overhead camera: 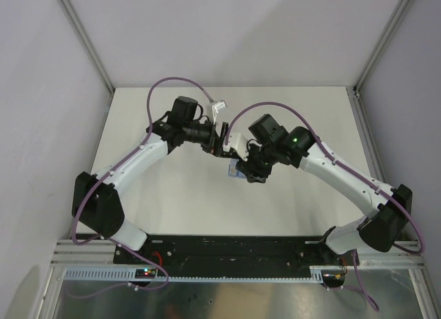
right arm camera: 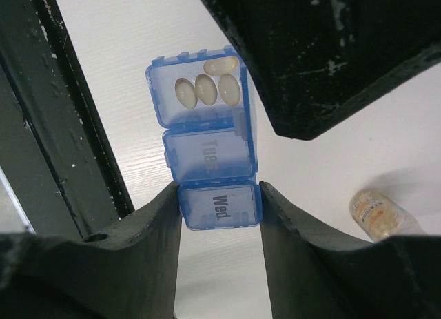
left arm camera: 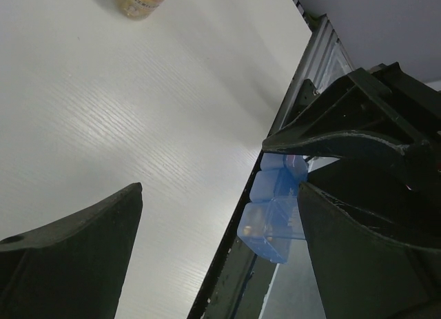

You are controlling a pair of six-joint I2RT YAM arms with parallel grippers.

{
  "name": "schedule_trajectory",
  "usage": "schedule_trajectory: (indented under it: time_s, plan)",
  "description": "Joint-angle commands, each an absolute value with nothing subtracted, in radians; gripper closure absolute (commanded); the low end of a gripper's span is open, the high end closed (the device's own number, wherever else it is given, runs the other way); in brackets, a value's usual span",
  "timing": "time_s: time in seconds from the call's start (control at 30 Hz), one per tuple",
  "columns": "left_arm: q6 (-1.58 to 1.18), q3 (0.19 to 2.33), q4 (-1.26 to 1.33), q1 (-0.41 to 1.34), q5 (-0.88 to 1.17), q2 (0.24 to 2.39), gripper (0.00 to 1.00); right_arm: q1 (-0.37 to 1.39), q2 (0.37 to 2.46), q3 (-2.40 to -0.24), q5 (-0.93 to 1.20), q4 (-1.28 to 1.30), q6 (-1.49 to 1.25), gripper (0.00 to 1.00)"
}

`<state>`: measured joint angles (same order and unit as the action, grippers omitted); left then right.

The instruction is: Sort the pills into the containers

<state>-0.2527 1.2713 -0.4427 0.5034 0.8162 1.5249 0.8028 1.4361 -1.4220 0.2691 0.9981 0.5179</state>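
The right gripper is clamping the light-blue pill box by one end. Its two fingers are pressing on opposite sides of the compartment marked "Wed.", which is sitting squarely between the fingertips. The rest of the strip is sticking out past the tips: first the "Tues." compartment, then the end compartment, where four pale oval pills are lying. A small bottle is showing on the white table outside the finger at the right of that view, well apart from the box.

The left gripper is standing wide open and gripping nothing. In its wrist view the box is sitting inside the gap, just beside the inner edge of one finger and far from the other. Whether it is touching that finger cannot be told. From above, the two grippers are facing each other closely over the middle of the table.
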Motion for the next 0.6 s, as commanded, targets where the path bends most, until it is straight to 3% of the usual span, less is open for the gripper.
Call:
schedule_trajectory:
  time_s: [0.0, 0.57]
  plan:
    - [-0.227, 1.258, -0.431, 0.512, 0.858, 1.485, 0.05, 0.794, 1.426, -1.456, 0.253, 0.993, 0.525, 0.93]
    - [-0.206, 1.217, -0.432, 0.544, 0.934, 1.474, 0.16, 0.782, 1.422, -1.458, 0.224, 0.988, 0.525, 0.94]
